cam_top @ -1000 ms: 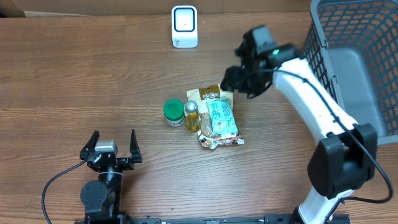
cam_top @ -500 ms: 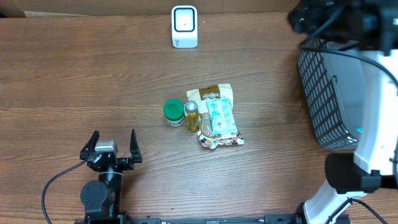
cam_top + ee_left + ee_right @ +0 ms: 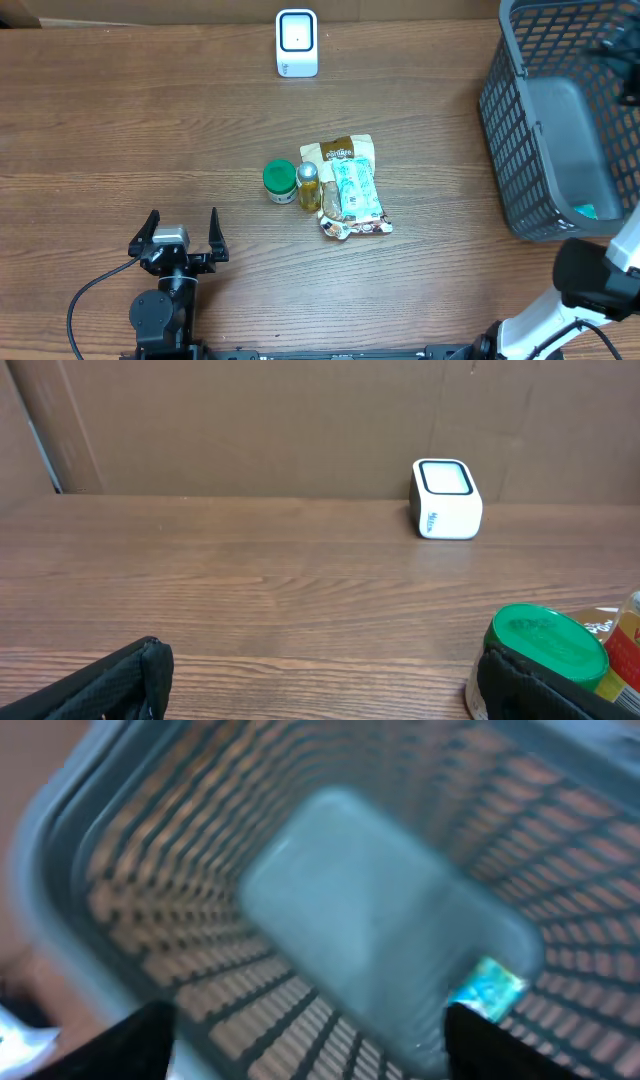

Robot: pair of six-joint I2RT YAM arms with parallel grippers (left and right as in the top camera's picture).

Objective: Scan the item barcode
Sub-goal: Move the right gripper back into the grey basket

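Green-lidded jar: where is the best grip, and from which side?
Probably from above, closing across the round lid of the green-lidded jar with fingers on its near and far sides. It stands upright, and the small bottle sits close against one flank, blocking a sideways pinch.

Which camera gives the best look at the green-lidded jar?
Overhead: the jar sits whole and unobstructed. The left wrist view catches it at the frame edge, partly behind a finger. The right wrist view shows only the basket.

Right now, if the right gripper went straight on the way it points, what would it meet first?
Probably the bare floor of the basket, which the right gripper looks down into. The teal packet sits off in a corner. Blurred view, so depth is uncertain.
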